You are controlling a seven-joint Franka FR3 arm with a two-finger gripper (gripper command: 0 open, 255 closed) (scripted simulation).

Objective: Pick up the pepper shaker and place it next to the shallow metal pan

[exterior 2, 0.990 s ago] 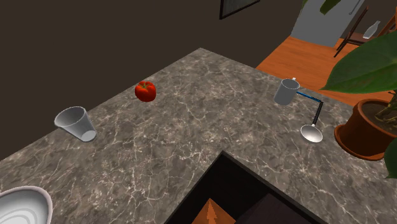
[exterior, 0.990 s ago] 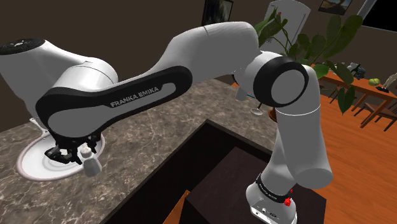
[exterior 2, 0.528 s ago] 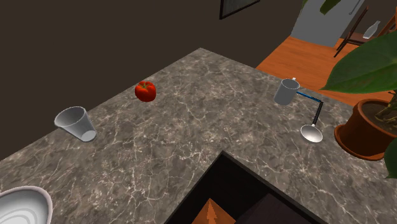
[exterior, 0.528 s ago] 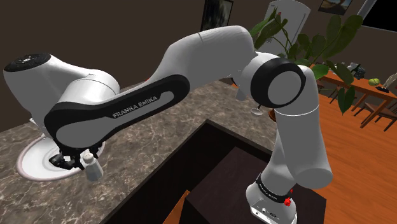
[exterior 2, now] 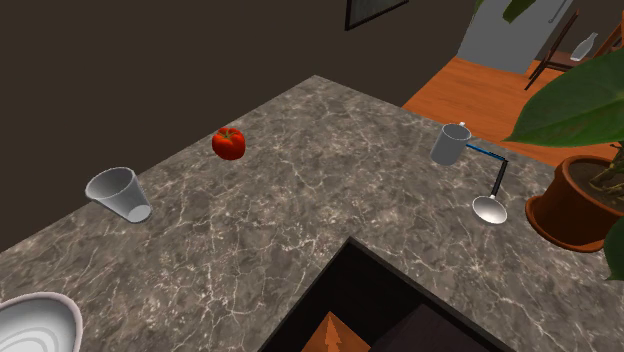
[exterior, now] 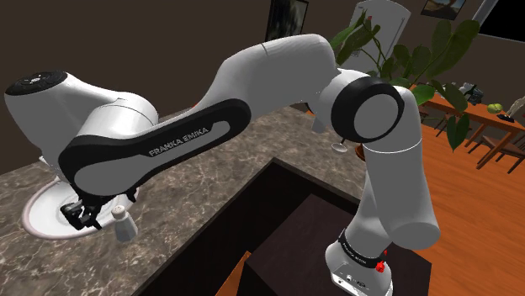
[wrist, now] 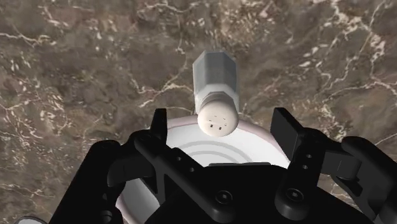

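Now the gripper (wrist: 221,126) hangs released, spread wide and touching nothing, next to the white pepper shaker (wrist: 215,89), which stands upright on the tabletop (wrist: 95,57) just beside the rim of the pan (wrist: 257,145), so a straight upward retreat looks clear.

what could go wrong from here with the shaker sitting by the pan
1. The gripper is open, with the pepper shaker standing upright beside its fingers but untouched. Any sideways drift while backing away could clip the shaker and topple it; a straight lift looks safer.
2. The shaker is tall and narrow and stands right at the rim of the pan, so even a light nudge might tip it onto the pan or roll it across the counter.
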